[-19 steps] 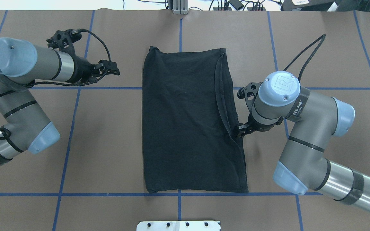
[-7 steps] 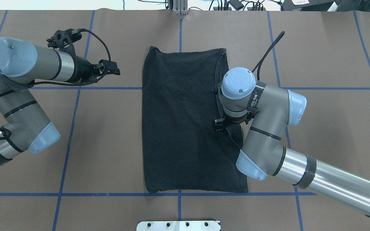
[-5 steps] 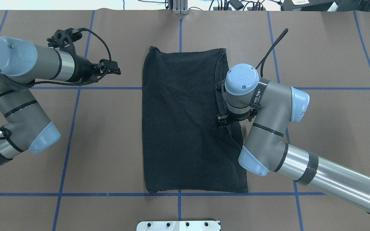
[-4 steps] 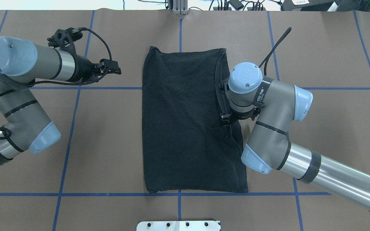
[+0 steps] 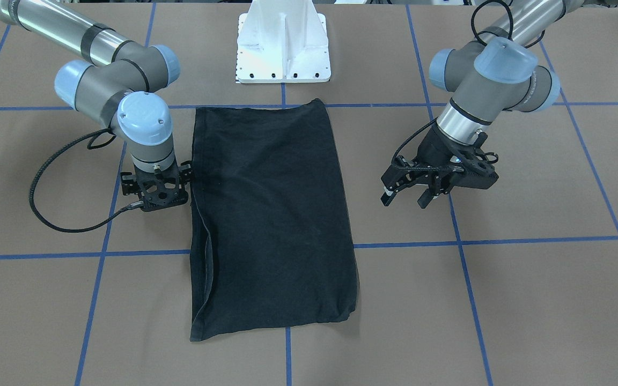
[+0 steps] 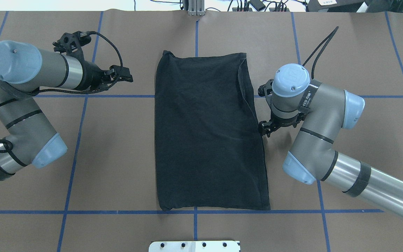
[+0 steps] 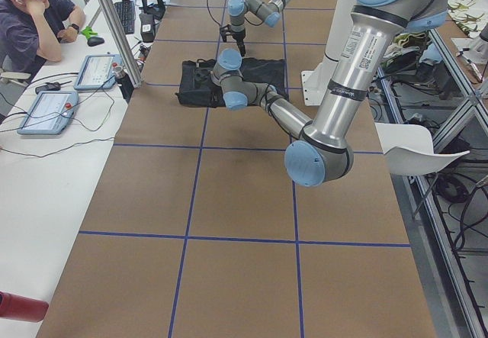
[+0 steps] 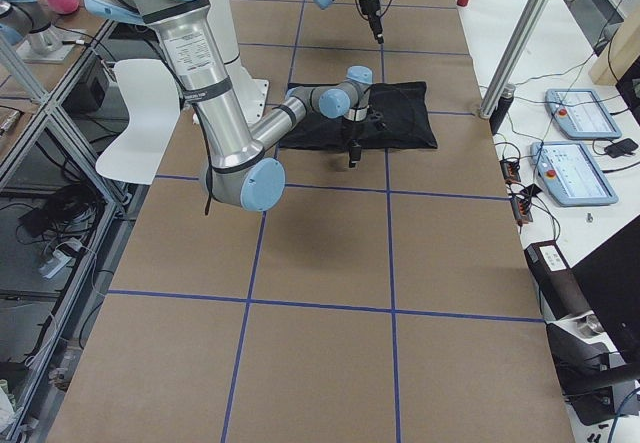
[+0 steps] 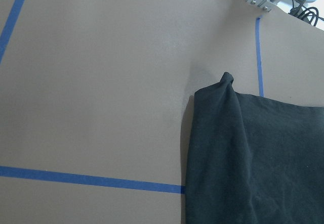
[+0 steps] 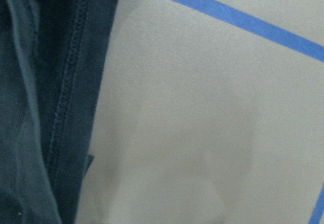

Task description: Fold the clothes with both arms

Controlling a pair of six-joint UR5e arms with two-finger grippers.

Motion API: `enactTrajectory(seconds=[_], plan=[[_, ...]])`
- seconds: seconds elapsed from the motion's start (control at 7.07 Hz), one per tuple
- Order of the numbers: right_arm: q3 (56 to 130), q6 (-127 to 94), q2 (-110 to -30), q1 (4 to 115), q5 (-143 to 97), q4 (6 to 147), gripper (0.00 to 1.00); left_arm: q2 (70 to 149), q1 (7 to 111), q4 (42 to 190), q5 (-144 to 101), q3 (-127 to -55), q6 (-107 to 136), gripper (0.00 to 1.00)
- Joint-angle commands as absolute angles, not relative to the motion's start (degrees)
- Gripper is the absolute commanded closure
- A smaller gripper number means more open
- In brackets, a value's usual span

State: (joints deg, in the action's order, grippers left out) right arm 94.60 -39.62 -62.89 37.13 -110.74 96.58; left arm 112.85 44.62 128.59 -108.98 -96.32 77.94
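At far left, left arm (image 6: 30, 75) bent over the brown table (image 6: 117, 157), forearm pointing toward the middle. Black cable (image 6: 113, 52) looped above the wrist. Left hand (image 5: 404, 201) held off the table, jaws spread wide, nothing between them, well apart from the shirt's nearest edge.

In the middle, black shirt (image 6: 205, 140) flat on the table, folded into a long upright rectangle, plain side up, no print showing. Top left corner pinched up into a small point. Bottom edge just above a blue tape line (image 6: 117, 211). Along the right side, a loose folded layer (image 6: 244, 87) running down from the top right corner. Stitched hem (image 10: 68, 87) close up in the right wrist view, bare table beside it.

Just right of the shirt, right hand (image 6: 265, 130) pointing straight down at the cloth's right edge, about halfway along it. Fingers spread wide under the wrist; cannot tell whether touching the cloth. Right arm (image 6: 313, 115) folded back toward the lower right.

At bottom centre, edge of a white mount plate (image 6: 194, 246).
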Motion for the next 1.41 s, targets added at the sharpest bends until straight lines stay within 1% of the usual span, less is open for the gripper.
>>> enactTrajectory(seconds=[0.0,0.14,0.28,0.42,0.71,0.85,0.99,1.27], plan=[[97.90,-39.11,-63.02,40.32,-115.54,96.68,0.00,112.85,44.56,128.58,-108.98,-96.33,77.87,0.00],[98.95,-39.11,-61.97,40.60,-116.10,96.51,0.00,112.85,44.56,128.50,-108.98,-96.59,77.87,0.00],[98.18,-39.11,-59.79,40.08,-115.67,96.42,0.00,112.85,44.56,128.32,-108.98,-97.11,77.96,0.00],[95.30,-39.11,-57.68,39.90,-115.49,95.20,0.00,112.85,44.56,128.23,-108.90,-97.73,77.78,0.00],[85.48,-39.20,-50.13,39.73,-115.49,93.61,0.00,112.85,44.65,128.32,-108.72,-98.17,77.61,0.00],[82.82,-39.29,-49.49,39.55,-115.49,93.43,0.00,112.85,44.65,128.32,-108.55,-99.65,77.61,0.00],[82.53,-39.11,-49.66,39.72,-115.49,92.47,0.00,112.76,44.82,128.15,-108.46,-100.89,77.69,0.00],[79.65,-37.98,-49.66,40.16,-115.40,92.20,0.00,112.85,44.74,128.06,-108.37,-101.51,77.70,0.00]])
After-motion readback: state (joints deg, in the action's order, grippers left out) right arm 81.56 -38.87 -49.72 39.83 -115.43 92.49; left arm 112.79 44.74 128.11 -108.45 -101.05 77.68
